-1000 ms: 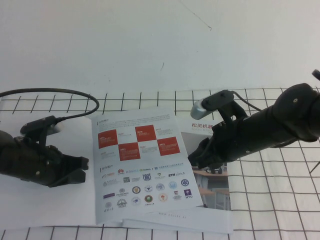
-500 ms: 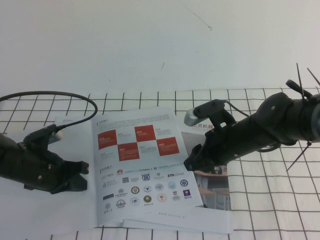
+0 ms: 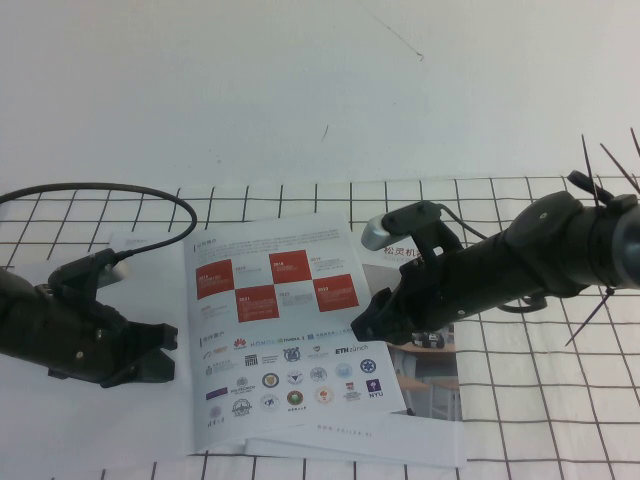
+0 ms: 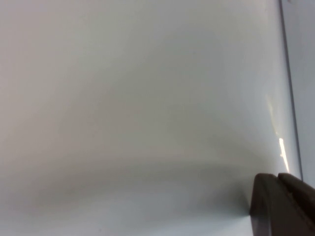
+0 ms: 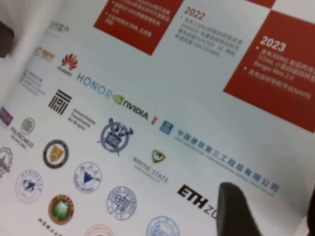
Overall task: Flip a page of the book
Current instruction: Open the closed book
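The book [image 3: 330, 442] lies open on the table. Its top page [image 3: 285, 320] shows red squares and rows of logos, and fills the right wrist view [image 5: 147, 98]. My right gripper [image 3: 362, 325] is open at this page's right edge. One finger [image 5: 238, 211] lies over the page by the ETH logo, the other is at the picture's edge, and the gripper [image 5: 273, 196] holds nothing. My left gripper [image 3: 168, 355] is shut and sits low over the book's white left leaf [image 3: 150, 270], its tips [image 4: 278, 179] close to the paper.
A second brochure [image 3: 425, 375] with a Chinese title and a classroom photo lies under the book's right side. A black-grid cloth [image 3: 540, 400] covers the table. The left arm's black cable [image 3: 150, 190] loops behind the book. Black zip ties [image 3: 600, 165] stick out of the right arm.
My right gripper has moved left and down onto the page's right edge. My left gripper shifted slightly right and nearer, then stayed. The book's white left leaf has slid nearer.
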Robot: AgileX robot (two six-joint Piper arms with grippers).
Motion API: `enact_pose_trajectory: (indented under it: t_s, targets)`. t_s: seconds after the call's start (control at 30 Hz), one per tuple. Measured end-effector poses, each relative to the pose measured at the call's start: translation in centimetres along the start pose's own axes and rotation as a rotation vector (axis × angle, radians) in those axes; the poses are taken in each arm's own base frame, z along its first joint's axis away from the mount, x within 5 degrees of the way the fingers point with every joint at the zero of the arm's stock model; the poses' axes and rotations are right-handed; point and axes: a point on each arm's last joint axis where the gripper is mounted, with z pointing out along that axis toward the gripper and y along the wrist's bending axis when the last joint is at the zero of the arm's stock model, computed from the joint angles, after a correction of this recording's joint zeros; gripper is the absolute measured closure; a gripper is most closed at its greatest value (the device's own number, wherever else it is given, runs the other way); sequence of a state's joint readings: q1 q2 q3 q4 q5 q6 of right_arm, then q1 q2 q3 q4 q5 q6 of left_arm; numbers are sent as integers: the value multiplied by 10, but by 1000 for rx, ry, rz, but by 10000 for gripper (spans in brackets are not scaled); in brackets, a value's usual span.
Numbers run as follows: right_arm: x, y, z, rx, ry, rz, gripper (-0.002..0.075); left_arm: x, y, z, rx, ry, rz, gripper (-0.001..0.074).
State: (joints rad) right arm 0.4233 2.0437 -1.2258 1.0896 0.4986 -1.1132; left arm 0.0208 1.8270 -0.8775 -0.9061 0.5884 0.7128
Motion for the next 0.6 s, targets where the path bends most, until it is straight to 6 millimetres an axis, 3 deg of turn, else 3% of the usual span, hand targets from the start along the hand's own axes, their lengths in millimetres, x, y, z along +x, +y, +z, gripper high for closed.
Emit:
enact_pose_trajectory:
  t_s: [0.6]
  targets:
    - [4,-2,8,-7,9,4,408,0,0,0,0,0,4,738]
